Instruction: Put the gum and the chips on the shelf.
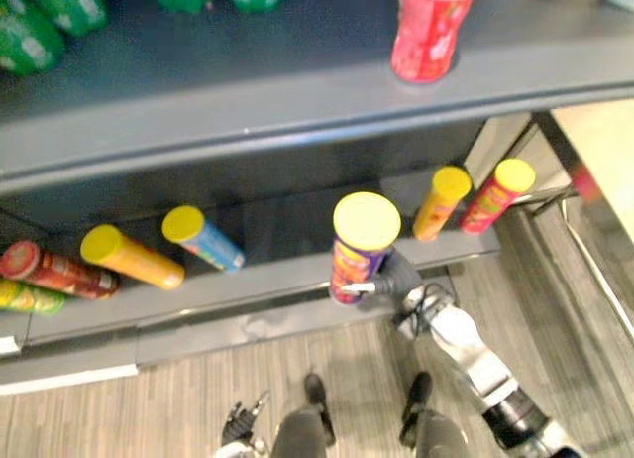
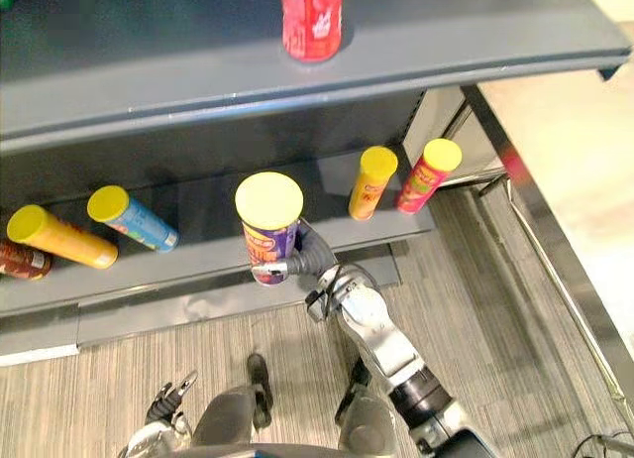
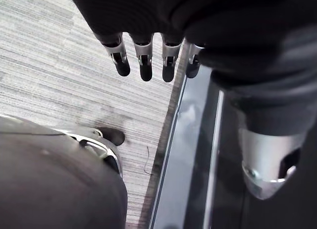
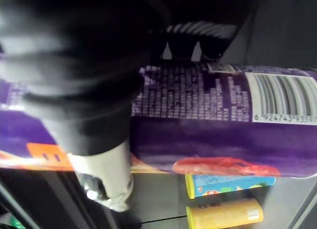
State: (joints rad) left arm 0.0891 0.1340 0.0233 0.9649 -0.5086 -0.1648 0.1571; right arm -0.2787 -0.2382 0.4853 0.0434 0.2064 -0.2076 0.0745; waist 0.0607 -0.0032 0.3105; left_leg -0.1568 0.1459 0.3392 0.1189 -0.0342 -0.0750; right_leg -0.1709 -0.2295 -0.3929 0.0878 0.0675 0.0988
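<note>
Grey shelving above a pale striped floor, with a lower shelf (image 1: pixel 277 275) bearing lidded cans: yellow can (image 1: pixel 131 257) and blue can (image 1: pixel 203 238) standing toward the robot's left, orange can (image 1: pixel 441 202) and pink-red can (image 1: pixel 495 195) standing at its right. Purple chips can (image 1: pixel 359 250) with a yellow lid, upright, clamped in the curled fingers and thumb of the right hand (image 2: pixel 315 258) at the front lip of that shelf, between the blue can and the orange one; base touching the lip or not, impossible to tell. Left hand (image 3: pixel 143 58) low by the floor, fingers relaxed and apart, holding nothing. Judged as the placing step: carry the can further in over the dark board, keep it upright, steer clear of the orange neighbour, set the base flat well behind the lip, and only then loosen the grip and draw straight back. As for print: barcode (image 4: pixel 280 104) and a block of small pale text on the purple wall, left unread here; labels on the other cans too small to make out
</note>
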